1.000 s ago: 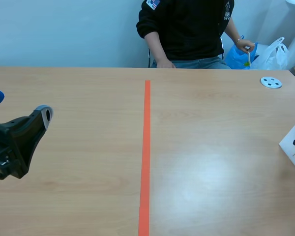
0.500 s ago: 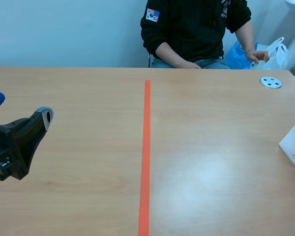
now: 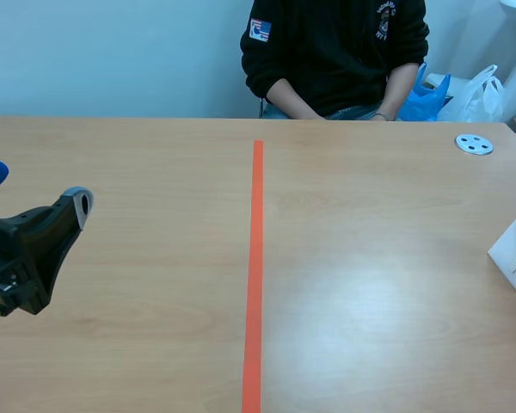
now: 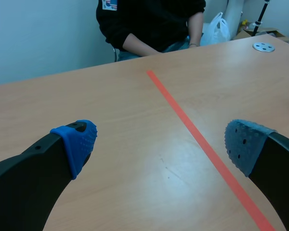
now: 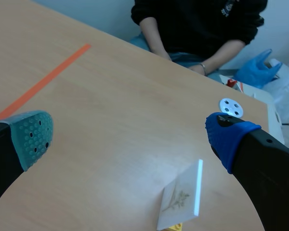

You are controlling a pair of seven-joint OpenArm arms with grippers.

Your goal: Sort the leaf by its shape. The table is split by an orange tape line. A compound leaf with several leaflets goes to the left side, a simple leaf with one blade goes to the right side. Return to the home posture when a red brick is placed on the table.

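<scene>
worktop seen with person seated at far side; split by orange tape line. both end effectors released: left end effector hovers over the left half, right end effector over the right half. white card bearing the leaf is propped tilted near the right edge, ahead of the right end effector. leaf too small to be read surely; several leaflets suspected. judged: shape to be confirmed first, then card pinched across its thin edges.
</scene>
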